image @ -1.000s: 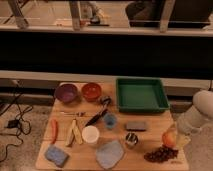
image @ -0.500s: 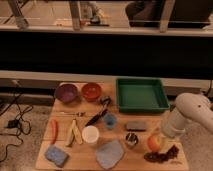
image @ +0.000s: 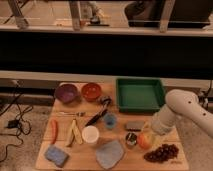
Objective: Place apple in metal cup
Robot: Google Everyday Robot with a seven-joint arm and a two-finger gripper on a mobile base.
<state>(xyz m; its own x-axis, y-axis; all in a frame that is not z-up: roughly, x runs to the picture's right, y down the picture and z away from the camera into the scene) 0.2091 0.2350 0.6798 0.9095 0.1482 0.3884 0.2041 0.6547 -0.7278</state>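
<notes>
The apple, small and orange-yellow, hangs low at the front right of the wooden table. It is just right of the shiny metal cup and almost touching it. My white arm comes in from the right and bends down onto the apple. My gripper is at the arm's lower end, shut on the apple and mostly hidden by the wrist. The cup stands upright and its dark inside shows.
Dark red grapes lie right of the apple. A grey block and a blue cup sit behind the metal cup, with a white cup and a grey cloth to its left. A green tray, two bowls, a carrot and a blue sponge fill the rest.
The arm has swung left over the table's front right corner. It carried the apple from near the right edge to beside the metal cup.
</notes>
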